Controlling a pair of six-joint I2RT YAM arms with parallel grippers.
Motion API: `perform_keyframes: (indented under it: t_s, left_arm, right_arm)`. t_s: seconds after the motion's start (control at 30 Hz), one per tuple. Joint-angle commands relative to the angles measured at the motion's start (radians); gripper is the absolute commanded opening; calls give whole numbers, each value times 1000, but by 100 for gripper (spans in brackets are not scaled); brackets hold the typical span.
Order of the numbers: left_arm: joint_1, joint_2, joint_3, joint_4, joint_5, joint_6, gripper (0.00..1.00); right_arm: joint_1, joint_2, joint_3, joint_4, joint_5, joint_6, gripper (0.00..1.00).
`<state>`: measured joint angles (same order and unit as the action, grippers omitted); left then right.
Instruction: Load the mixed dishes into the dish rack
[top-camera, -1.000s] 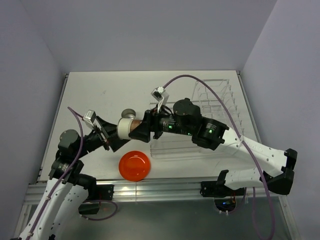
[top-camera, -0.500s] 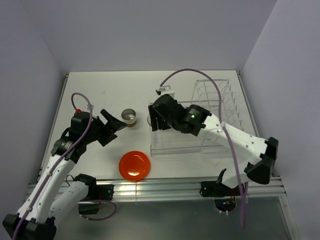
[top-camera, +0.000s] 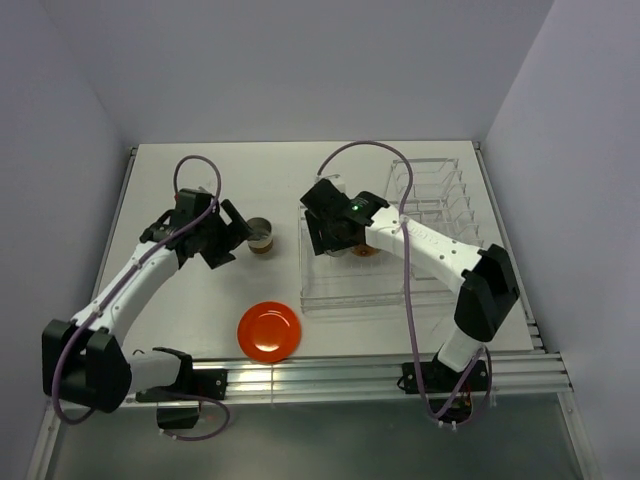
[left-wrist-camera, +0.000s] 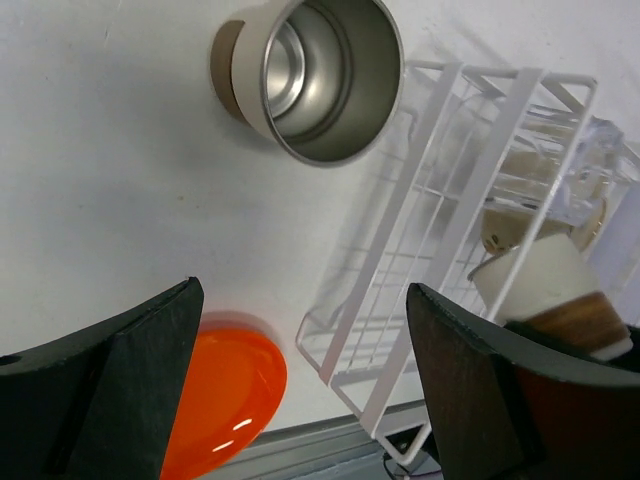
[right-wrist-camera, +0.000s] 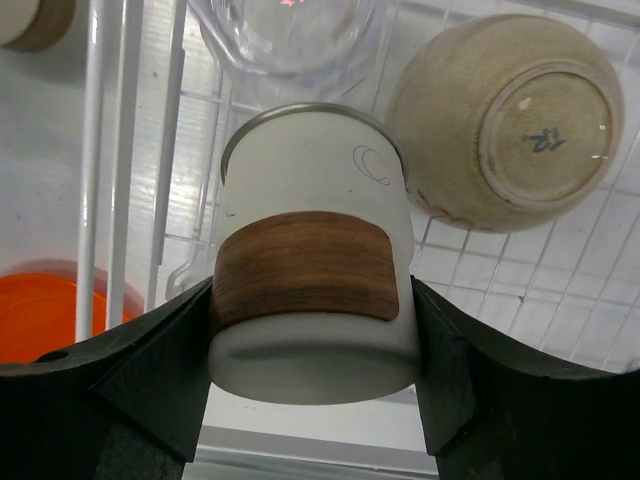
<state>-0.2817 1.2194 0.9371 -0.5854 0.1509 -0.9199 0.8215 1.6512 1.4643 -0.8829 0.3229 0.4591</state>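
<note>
My right gripper (top-camera: 335, 238) (right-wrist-camera: 312, 330) is shut on a white cup with a brown band (right-wrist-camera: 310, 290), held mouth-down over the clear dish rack's flat basket (top-camera: 350, 285). In the basket lie an upside-down beige bowl (right-wrist-camera: 510, 120) (top-camera: 368, 250) and a clear glass (right-wrist-camera: 290, 35). My left gripper (top-camera: 232, 238) (left-wrist-camera: 300, 300) is open and empty, just left of the second cup (top-camera: 260, 236) (left-wrist-camera: 310, 75) on the table, whose steel inside faces the wrist camera. The orange-red plate (top-camera: 269, 330) (left-wrist-camera: 215, 400) lies flat near the front edge.
The rack's upright plate slots (top-camera: 435, 200) stand at the back right. The rack's left rim (left-wrist-camera: 430, 220) is close to the table cup. A metal rail (top-camera: 300, 375) runs along the near edge. Walls close in the table on three sides.
A second ago both grippers met at the banded cup. The right gripper has since carried it right, over the basket. The left gripper was already open and moved back beside the other cup.
</note>
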Motion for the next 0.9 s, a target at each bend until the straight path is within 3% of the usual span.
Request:
perform_keyframes:
  t_s: [0.0, 0.47, 0.6, 0.67, 0.73, 0.87]
  left_arm:
    - [15, 74, 66, 64, 10, 41, 89]
    - [24, 385, 252, 56, 16, 84, 84]
    - [26, 417, 256, 59, 6, 85, 83]
    - [26, 427, 249, 61, -2, 81, 83]
    - [26, 430, 236, 67, -4, 78, 83]
    - [26, 445, 227, 70, -10, 78, 82]
  right_arm:
    - [-5, 31, 10, 7, -38, -39, 0]
    - [-10, 73, -51, 32, -113, -60, 6]
    - [-10, 75, -50, 39, -128, -60, 20]
    - [-10, 81, -45, 36, -127, -63, 36]
    - [-10, 85, -42, 38, -127, -65, 40]
    - [-10, 90, -36, 39, -127, -63, 61]
